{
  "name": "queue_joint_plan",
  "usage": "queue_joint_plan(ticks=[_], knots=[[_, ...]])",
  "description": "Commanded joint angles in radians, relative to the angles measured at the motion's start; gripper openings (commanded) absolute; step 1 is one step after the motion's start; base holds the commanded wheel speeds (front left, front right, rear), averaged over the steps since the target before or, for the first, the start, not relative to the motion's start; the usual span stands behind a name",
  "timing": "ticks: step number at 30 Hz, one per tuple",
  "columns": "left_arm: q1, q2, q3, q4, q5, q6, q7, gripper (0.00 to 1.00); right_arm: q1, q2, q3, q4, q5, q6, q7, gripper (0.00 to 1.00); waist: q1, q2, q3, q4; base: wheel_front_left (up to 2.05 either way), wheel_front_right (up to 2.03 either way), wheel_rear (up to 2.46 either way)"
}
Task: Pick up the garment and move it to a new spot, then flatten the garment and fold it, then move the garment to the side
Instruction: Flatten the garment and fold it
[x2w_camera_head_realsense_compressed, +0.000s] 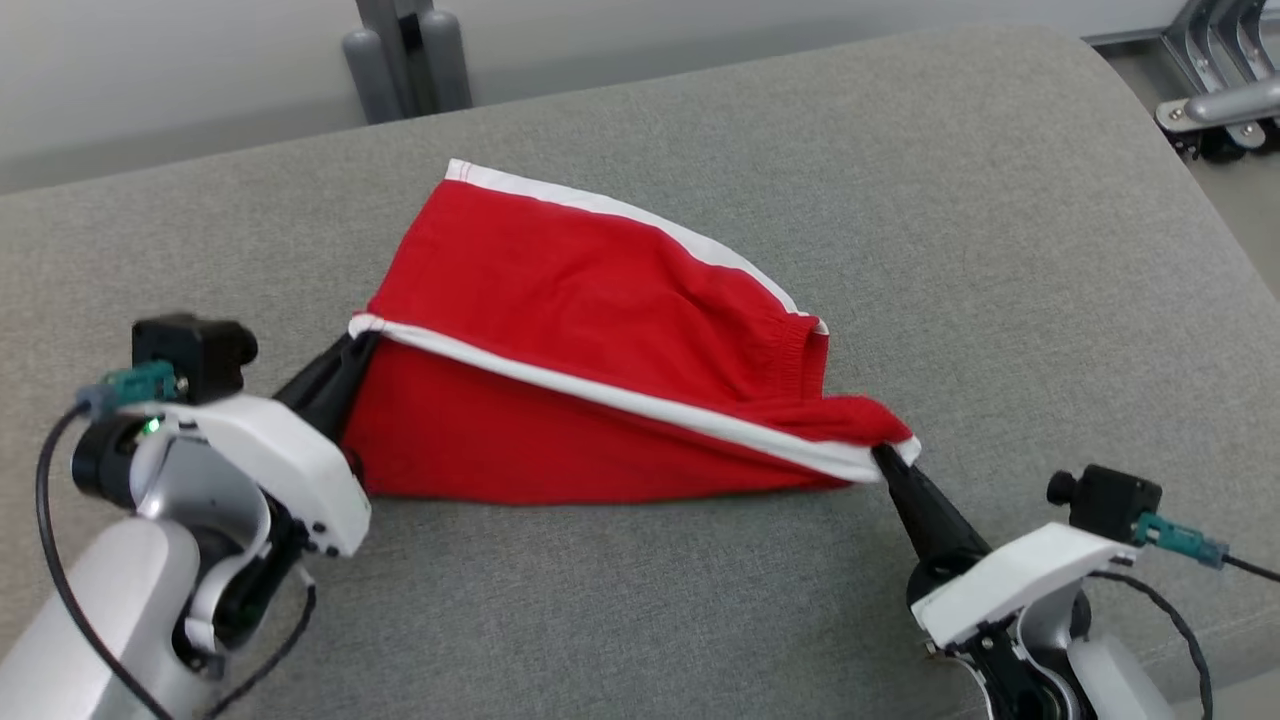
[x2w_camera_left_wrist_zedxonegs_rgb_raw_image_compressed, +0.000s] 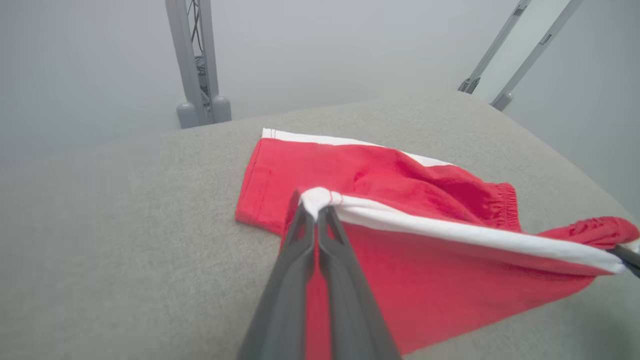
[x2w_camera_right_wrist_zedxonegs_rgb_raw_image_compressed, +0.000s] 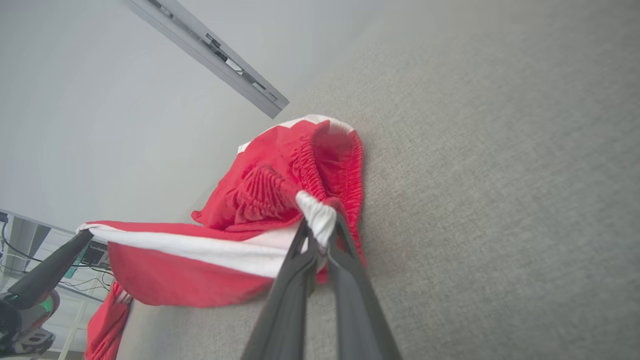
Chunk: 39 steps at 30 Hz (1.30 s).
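The garment (x2w_camera_head_realsense_compressed: 590, 310) is a pair of red shorts with white side stripes and a gathered waistband, lying on a grey padded surface. Its near side is lifted and stretched taut between both grippers. My left gripper (x2w_camera_head_realsense_compressed: 358, 345) is shut on the white-striped corner at the left; the left wrist view shows the closed fingertips (x2w_camera_left_wrist_zedxonegs_rgb_raw_image_compressed: 311, 212) pinching the white hem of the garment (x2w_camera_left_wrist_zedxonegs_rgb_raw_image_compressed: 400, 180). My right gripper (x2w_camera_head_realsense_compressed: 885, 458) is shut on the waistband end at the right, where the garment (x2w_camera_right_wrist_zedxonegs_rgb_raw_image_compressed: 270, 185) bunches over the tips. My left gripper's fingers (x2w_camera_right_wrist_zedxonegs_rgb_raw_image_compressed: 50, 270) also appear at lower left there.
The grey padded surface (x2w_camera_head_realsense_compressed: 900, 200) extends around the shorts, its rounded edge curving at the right. A grey metal post (x2w_camera_head_realsense_compressed: 405, 55) stands behind the far edge. Metal frame legs (x2w_camera_head_realsense_compressed: 1215, 90) sit on the floor at the upper right.
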Motion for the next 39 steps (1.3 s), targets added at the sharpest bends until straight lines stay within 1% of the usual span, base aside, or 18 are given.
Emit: queue_joint_plan(ticks=[1, 5, 9, 10, 15, 18, 23, 29, 30, 31, 32, 33, 34, 35, 39], knots=[[-0.053, 0.006, 0.000, 0.026, 0.002, -0.015, 0.012, 0.00, -0.032, -0.002, 0.006, 0.008, 0.023, 0.000, -0.026, 0.00, 0.0000, 0.0000, 0.033, -0.025, 0.00, 0.00, 0.00], [-0.206, 0.008, -0.021, 0.137, 0.010, -0.068, 0.066, 0.00, -0.126, -0.002, 0.060, 0.050, 0.074, 0.000, -0.101, 0.00, 0.0000, 0.0000, 0.076, -0.052, 0.00, 0.00, 0.00], [-0.350, 0.004, -0.040, 0.261, 0.021, -0.118, 0.097, 0.00, -0.225, -0.003, 0.119, 0.108, 0.121, 0.000, -0.174, 0.00, 0.0000, 0.0000, 0.116, -0.081, 0.00, 0.00, 0.00], [-0.418, -0.001, -0.048, 0.332, 0.028, -0.141, 0.107, 0.00, -0.275, -0.003, 0.157, 0.147, 0.145, 0.000, -0.203, 0.00, 0.0000, 0.0000, 0.133, -0.098, 0.00, 0.00, 0.00], [-0.557, -0.017, -0.065, 0.502, 0.042, -0.183, 0.110, 0.00, -0.393, -0.003, 0.263, 0.238, 0.220, 0.000, -0.271, 0.00, 0.0000, 0.0000, 0.173, -0.137, 0.00, 0.00, 0.00], [-0.620, -0.027, -0.072, 0.596, 0.051, -0.197, 0.102, 0.00, -0.454, -0.003, 0.332, 0.289, 0.268, 0.000, -0.298, 0.00, 0.0000, 0.0000, 0.194, -0.158, 0.00, 0.00, 0.00], [-0.708, -0.039, -0.076, 0.729, 0.061, -0.207, 0.080, 0.00, -0.546, -0.003, 0.438, 0.355, 0.342, 0.000, -0.328, 0.00, 0.0000, 0.0000, 0.228, -0.179, 0.00, 0.00, 0.00], [-0.772, -0.053, -0.086, 0.843, 0.065, -0.222, 0.039, 0.00, -0.627, -0.004, 0.521, 0.418, 0.409, 0.000, -0.353, 0.00, 0.0000, 0.0000, 0.250, -0.186, 0.00, 0.00, 0.00], [-0.782, -0.057, -0.086, 0.857, 0.065, -0.223, 0.026, 0.00, -0.636, -0.003, 0.531, 0.422, 0.417, 0.000, -0.355, 0.33, 0.0000, 0.0000, 0.253, -0.186, 0.00, 0.00, 0.00], [-0.788, -0.062, -0.084, 0.872, 0.059, -0.226, 0.016, 0.00, -0.645, -0.003, 0.537, 0.421, 0.423, 0.000, -0.358, 0.52, 0.0000, 0.0000, 0.255, -0.186, 0.00, 0.00, 0.00], [-0.791, -0.070, -0.082, 0.885, 0.050, -0.231, 0.008, 0.04, -0.649, -0.003, 0.542, 0.420, 0.431, 0.000, -0.359, 0.95, 0.0000, 0.0000, 0.256, -0.185, 0.00, 0.00, 0.00], [-0.793, -0.078, -0.085, 0.900, 0.044, -0.232, 0.010, 0.31, -0.650, -0.003, 0.546, 0.419, 0.434, 0.000, -0.360, 1.00, 0.0000, 0.0000, 0.256, -0.185, 0.00, 0.00, 0.00], [-0.799, -0.080, -0.086, 0.907, 0.042, -0.235, 0.001, 0.70, -0.652, -0.003, 0.539, 0.417, 0.430, 0.000, -0.360, 1.00, 0.0000, 0.0000, 0.255, -0.185, 0.00, 0.00, 0.00], [-0.807, -0.083, -0.084, 0.914, 0.036, -0.237, -0.008, 1.00, -0.651, -0.004, 0.529, 0.412, 0.419, 0.000, -0.361, 1.00, 0.0000, 0.0000, 0.254, -0.185, 0.00, 0.00, 0.00], [-0.808, -0.095, -0.090, 0.932, 0.029, -0.241, -0.053, 1.00, -0.608, -0.003, 0.468, 0.395, 0.334, 0.000, -0.358, 1.00, 0.0000, 0.0000, 0.238, -0.176, 0.00, 0.00, 0.00]])
